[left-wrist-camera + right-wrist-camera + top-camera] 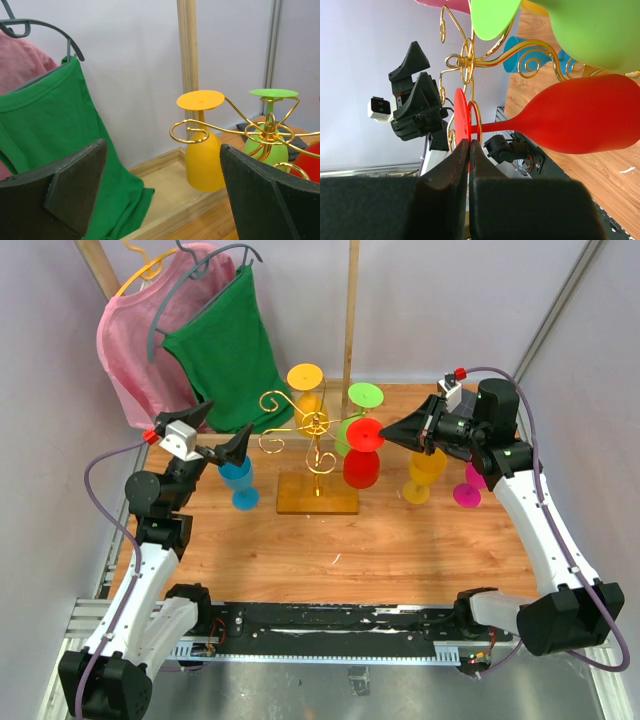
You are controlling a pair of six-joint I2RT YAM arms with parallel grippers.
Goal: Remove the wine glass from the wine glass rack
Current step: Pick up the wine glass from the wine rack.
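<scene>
while your right pincer (pixel 469 146) is pinching the red wine glass (pixel 585 120) by its foot, mid-frame on the wine glass rack (pixel 314 426), be sliding it outward, level; left pincer (pixel 164 150) is gaping.

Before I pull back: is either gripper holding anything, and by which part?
The right gripper pinches the red glass by the edge of its foot disc; the left gripper is open, holding nothing.

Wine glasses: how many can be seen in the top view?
6. On the rack hang the yellow glass, the green glass and the red glass. On the table are the blue glass at left, the darker yellow glass and the pink glass at right. None seems hidden.
</scene>
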